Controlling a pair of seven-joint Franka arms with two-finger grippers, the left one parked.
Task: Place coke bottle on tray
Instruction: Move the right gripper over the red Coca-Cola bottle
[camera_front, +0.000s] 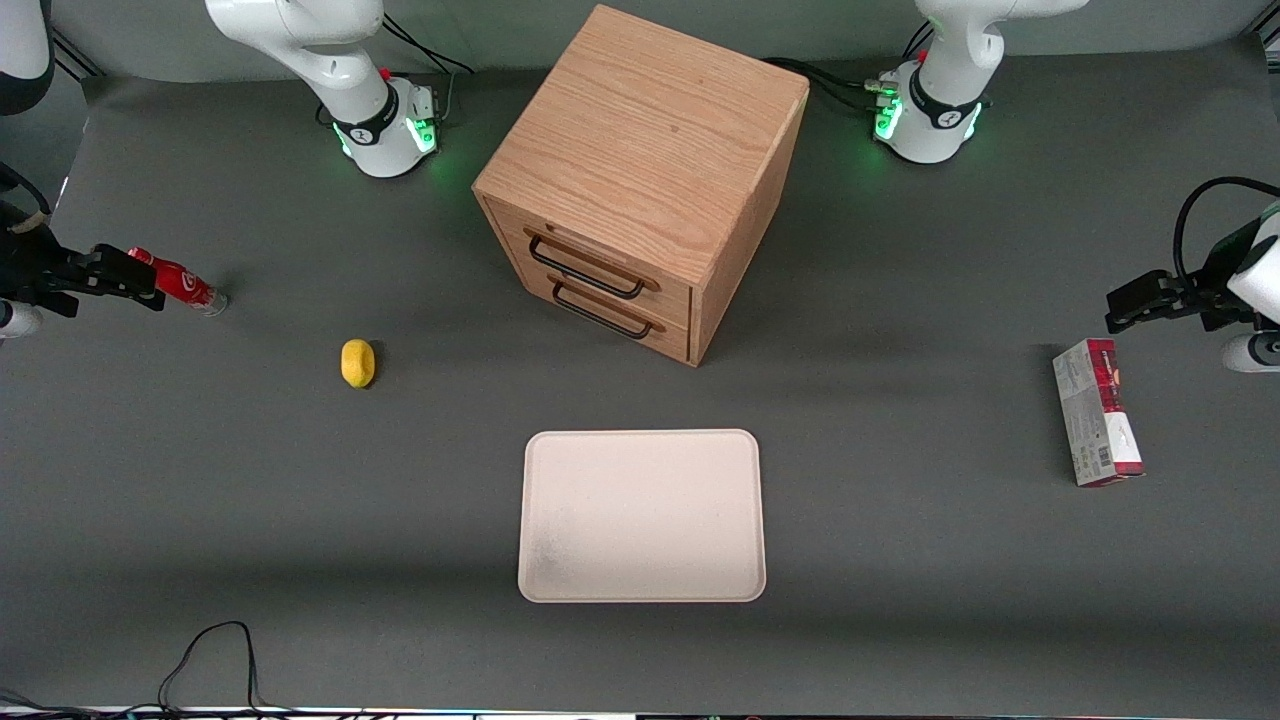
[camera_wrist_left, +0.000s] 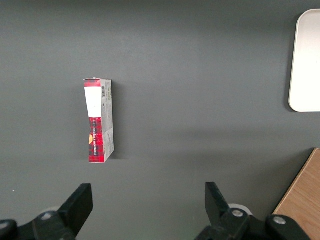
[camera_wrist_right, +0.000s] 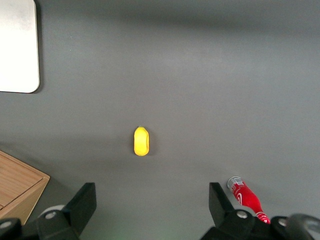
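The coke bottle is small, slim and red with a clear base. It stands upright on the grey table at the working arm's end. It also shows in the right wrist view, beside one finger and outside the jaws. My gripper hangs above the table at that end, open and empty, with its tips over the bottle's cap end. In the right wrist view the gripper has only bare table between its fingers. The pale beige tray lies flat near the front camera, mid-table; its corner shows in the right wrist view.
A yellow lemon lies between the bottle and the tray. A wooden drawer cabinet stands farther from the camera than the tray. A red-and-white carton lies toward the parked arm's end. A black cable loops at the table's front edge.
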